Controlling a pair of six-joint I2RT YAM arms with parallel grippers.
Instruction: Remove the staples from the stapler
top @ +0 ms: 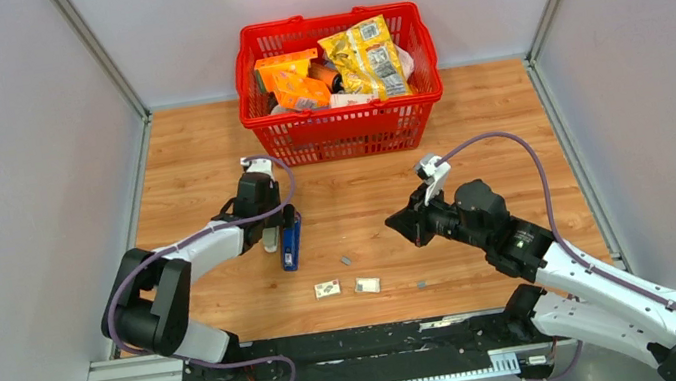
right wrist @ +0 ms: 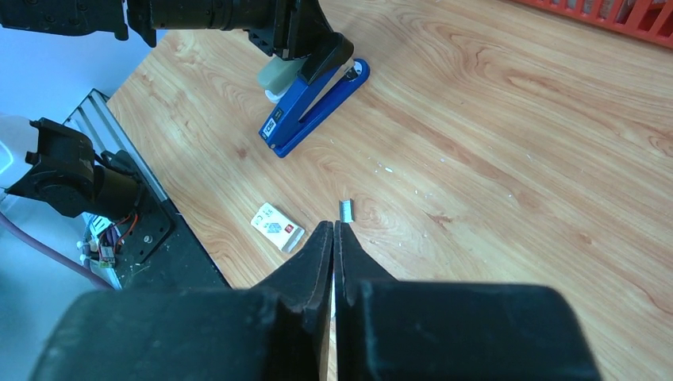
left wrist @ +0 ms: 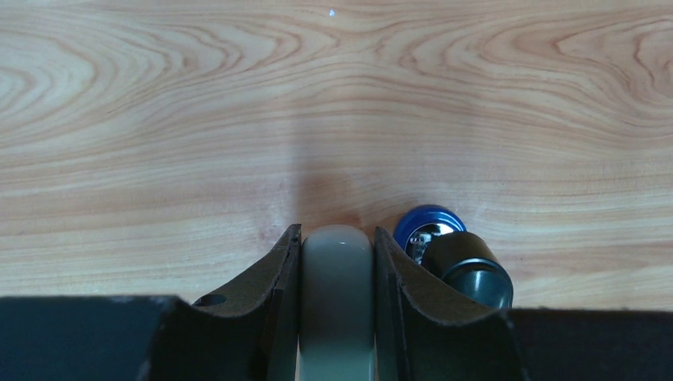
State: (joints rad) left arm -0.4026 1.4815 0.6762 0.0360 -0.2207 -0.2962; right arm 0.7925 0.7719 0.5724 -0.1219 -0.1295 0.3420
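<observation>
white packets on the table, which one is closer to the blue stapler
The left white packet: it lies nearer the blue stapler. The other packet lies beside it, apart from it, farther over toward the right arm's side.

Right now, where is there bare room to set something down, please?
Bare wood lies between the red basket and the stapler, and beside the basket's right end. The near centre is crowded with staples and white packets.

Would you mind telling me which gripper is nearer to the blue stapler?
Left. The left gripper clamps a grey-white object right beside the stapler; the right gripper sits shut, well off to its right.
</observation>
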